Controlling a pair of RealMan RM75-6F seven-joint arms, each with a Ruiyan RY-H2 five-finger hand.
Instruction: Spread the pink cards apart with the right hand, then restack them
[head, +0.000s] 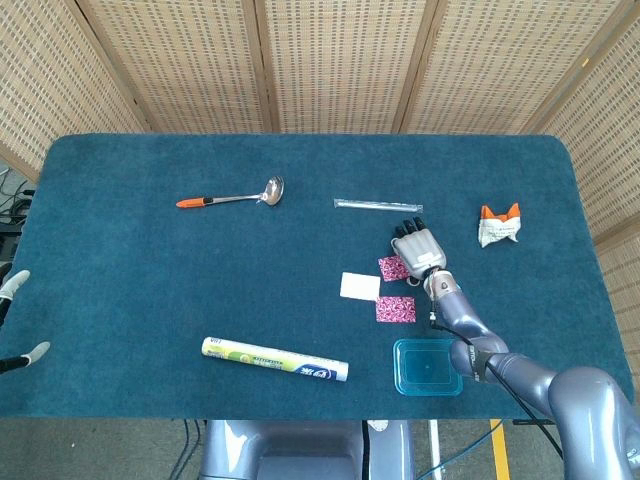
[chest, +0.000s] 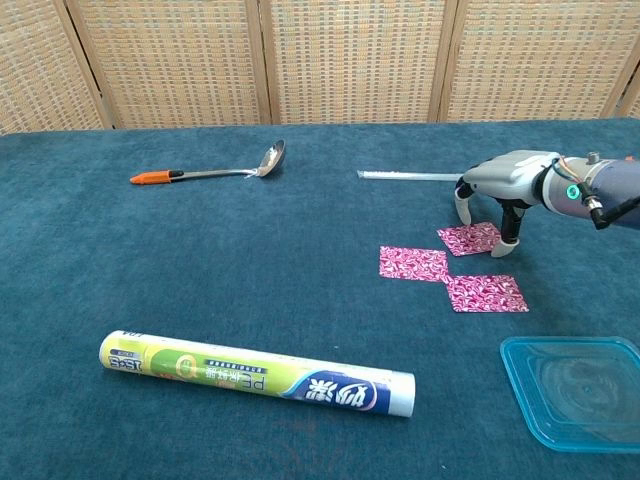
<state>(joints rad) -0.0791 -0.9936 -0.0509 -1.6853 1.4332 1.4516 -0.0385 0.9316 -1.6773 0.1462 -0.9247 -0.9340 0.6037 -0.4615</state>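
The right hand (chest: 497, 195) hovered with fingers spread, holding nothing, over the far card of 3 pink cards (chest: 447, 268) lying spread at its 7 o'clock. Risk: flat cards on soft cloth could slip from fingertips during restacking.

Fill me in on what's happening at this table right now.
The robot's right hand hovers with fingers pointing down over the far pink card, one of three pink cards lying spread out on the blue table; the middle card and near card sit beside it. They are not restacked yet. The left hand waits at the table's left edge, holding nothing.
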